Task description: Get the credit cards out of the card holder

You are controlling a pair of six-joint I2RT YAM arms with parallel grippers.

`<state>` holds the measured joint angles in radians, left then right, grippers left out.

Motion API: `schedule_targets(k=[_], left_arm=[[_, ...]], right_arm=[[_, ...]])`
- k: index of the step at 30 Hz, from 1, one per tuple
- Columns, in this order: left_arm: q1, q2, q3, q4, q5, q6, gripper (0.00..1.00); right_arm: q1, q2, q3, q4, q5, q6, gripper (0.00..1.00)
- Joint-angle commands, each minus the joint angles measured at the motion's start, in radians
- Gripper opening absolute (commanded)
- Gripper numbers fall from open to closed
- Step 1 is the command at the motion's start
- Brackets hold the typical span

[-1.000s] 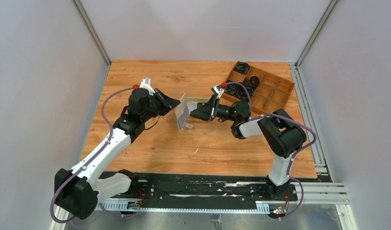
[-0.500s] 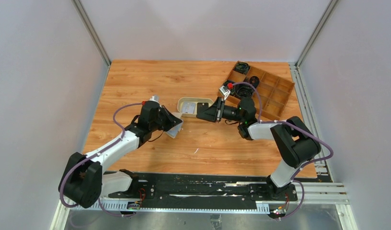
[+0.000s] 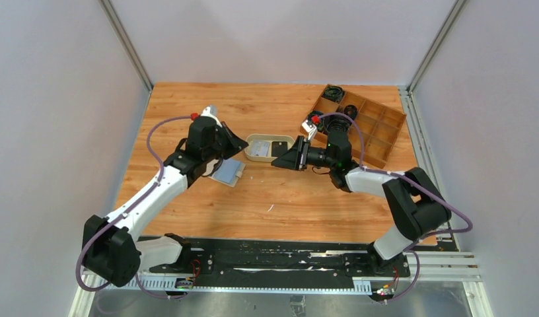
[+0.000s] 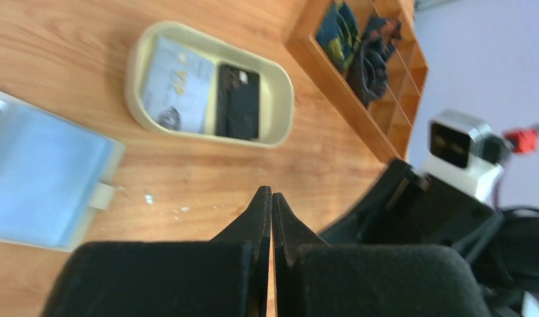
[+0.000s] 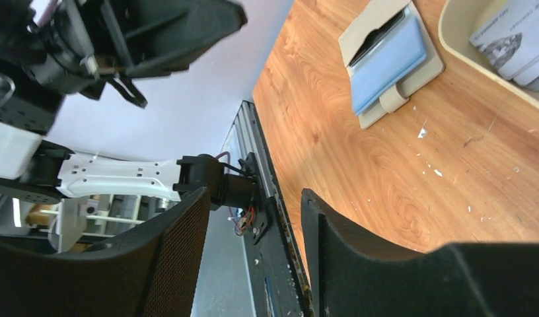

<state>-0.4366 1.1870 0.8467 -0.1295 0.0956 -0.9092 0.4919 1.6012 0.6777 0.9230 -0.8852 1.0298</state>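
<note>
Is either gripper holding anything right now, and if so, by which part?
Nothing is held. The left gripper is shut on nothing, the right gripper is open and empty, and the card holder lies clear of both.

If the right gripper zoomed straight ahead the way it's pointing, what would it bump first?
Probably the card holder, lying on the table just ahead of the right gripper. Its height is hard to judge, so it might skim over and meet the left arm instead.

My arms (image 3: 151, 195) white-shelled with black joints, purple cables (image 3: 153, 132) looping alongside, red knob (image 3: 195, 116) at each wrist, left gripper (image 4: 271, 195) and right gripper (image 5: 255, 193) black.
</note>
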Motion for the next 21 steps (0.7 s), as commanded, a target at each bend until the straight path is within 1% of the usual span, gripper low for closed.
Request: schedule_targets(k=[1,2,4,5,7,11,13,16,19,21], left_arm=[[0.098,0.047,0.102,-0.259,-0.126,0.152,0.07],[0.163,0.068,0.099,-0.284,-0.106,0.157,0.10],[0.282,0.114,0.073,-0.283,-0.019,0.172,0.24],[0.329,0.144,0.073,-0.296,-0.003,0.188,0.26],[0.388,0.207,0.086,-0.316,0.019,0.222,0.36],[0.407,0.352,0.136,-0.344,0.021,0.287,0.46],[0.411,0.401,0.148,-0.349,-0.015,0.297,0.50],[0.420,0.434,0.151,-0.354,-0.086,0.306,0.60],[0.429,0.462,0.180,-0.400,-0.171,0.333,0.63],[0.433,0.462,0.192,-0.411,-0.199,0.351,0.65]], right_arm=[[-0.001,-0.105,0.054,-0.249,0.040,-0.199,0.59],[0.000,-0.116,0.057,-0.284,0.042,-0.223,0.61],[-0.001,-0.133,0.063,-0.333,0.042,-0.250,0.62],[0.000,-0.138,0.065,-0.349,0.039,-0.260,0.63],[0.000,-0.147,0.073,-0.384,0.030,-0.286,0.63],[-0.001,-0.155,0.088,-0.439,0.013,-0.313,0.64],[-0.001,-0.155,0.092,-0.450,-0.001,-0.315,0.64],[-0.001,-0.167,0.092,-0.472,-0.010,-0.326,0.65],[-0.002,-0.178,0.087,-0.503,-0.014,-0.348,0.66],[-0.003,-0.178,0.081,-0.508,-0.014,-0.355,0.67]])
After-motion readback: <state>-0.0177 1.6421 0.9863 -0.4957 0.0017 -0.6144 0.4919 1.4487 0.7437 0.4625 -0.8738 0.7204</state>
